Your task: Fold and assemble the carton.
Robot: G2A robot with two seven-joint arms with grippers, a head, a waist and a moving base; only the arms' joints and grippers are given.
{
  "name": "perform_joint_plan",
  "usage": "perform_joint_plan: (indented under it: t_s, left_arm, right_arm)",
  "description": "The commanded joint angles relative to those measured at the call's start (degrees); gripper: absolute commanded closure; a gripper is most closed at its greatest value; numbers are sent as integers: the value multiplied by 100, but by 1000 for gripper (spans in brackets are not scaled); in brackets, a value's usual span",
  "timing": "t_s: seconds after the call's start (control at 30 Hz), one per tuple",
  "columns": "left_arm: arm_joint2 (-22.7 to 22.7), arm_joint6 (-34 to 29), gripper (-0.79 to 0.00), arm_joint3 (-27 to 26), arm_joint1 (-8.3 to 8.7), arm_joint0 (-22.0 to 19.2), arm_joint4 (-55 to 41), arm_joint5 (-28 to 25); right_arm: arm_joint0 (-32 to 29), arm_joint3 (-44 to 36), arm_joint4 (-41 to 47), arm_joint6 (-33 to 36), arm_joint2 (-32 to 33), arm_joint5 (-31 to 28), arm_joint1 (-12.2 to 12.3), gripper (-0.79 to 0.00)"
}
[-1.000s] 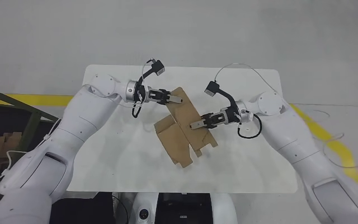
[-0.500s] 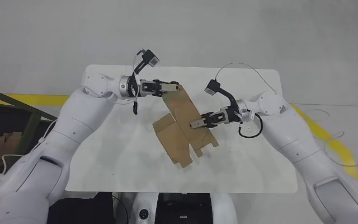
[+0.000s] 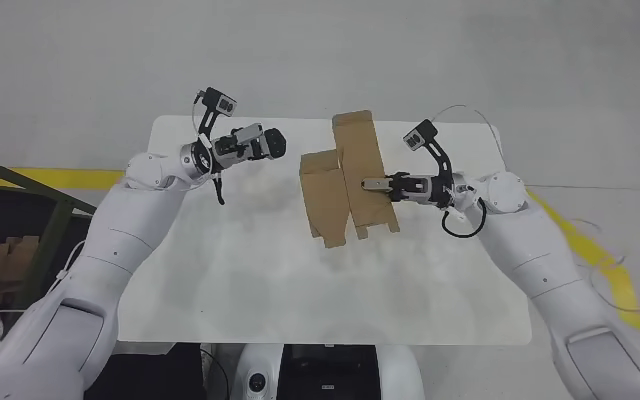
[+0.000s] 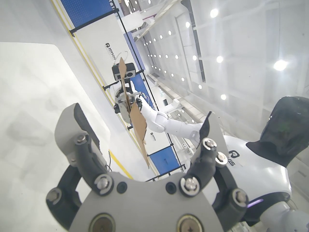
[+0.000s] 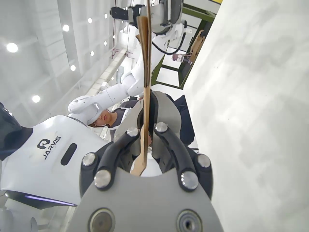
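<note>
- Right gripper is clamped on one edge of the carton. The right wrist view shows the board nipped between its fingers.
- The carton is still flat, with no panels squared up. It hangs in the air over the far-middle of the table and shows edge-on from both wrists.
- Left gripper has its fingers spread with nothing in them. It sits well apart from the carton, off to the carton's side.
- Risk: a single-edge pinch leaves a long unsupported sheet. It could pivot or slide in the pads, or crease off the score lines if pushed.
- Risk: if the left gripper comes in against the thin edge, it would likely knock the sheet rather than catch a panel.
- Around: a green rack stands off the table's left side, with yellow floor tape behind it. Neither is near the work.
- Likely snag point: the right arm's cable loop at its wrist, to the right of the carton.
</note>
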Motion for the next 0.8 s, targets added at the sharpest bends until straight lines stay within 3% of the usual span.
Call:
perform_joint_plan:
  t_s: [0.0,0.23,0.53,0.77]
  left_arm:
    - [25,261,-785,1,-28,25,174,88]
    - [165,846,-785,-235,-130,204,565,378]
    - [334,1070,-785,-669,-249,501,811,552]
    - [414,1256,-785,-865,-332,603,1098,589]
  right_arm:
    - [-78,-122,-133,-340,85,391,29,0]
    - [-662,-1139,-637,-1726,440,1194,142,0]
    - [-1616,-2094,-1297,-3366,891,1443,236,0]
    - [-2127,-2659,-1955,-4233,1202,1754,293,0]
